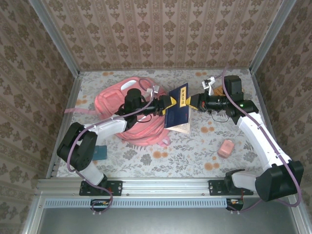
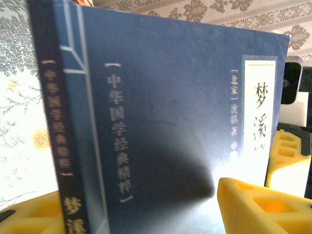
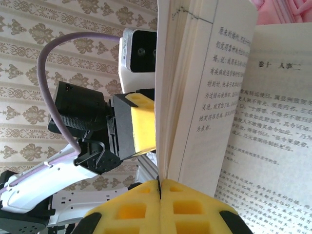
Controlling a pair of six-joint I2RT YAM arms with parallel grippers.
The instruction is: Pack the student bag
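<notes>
The student bag lies pink and slumped at the table's left centre, and a corner of it also peeks in at the top right of the right wrist view. A dark blue book hangs in the air just right of it, between both grippers. My right gripper is shut on the book's edge, with printed pages fanning open beside it. My left gripper straddles the book, jaws apart. One of its yellow fingers rests against the cover.
On the floral table, a small pink object lies at front right. A small teal item sits by the left arm. Some white and orange bits lie at the back right. Patterned walls close in three sides.
</notes>
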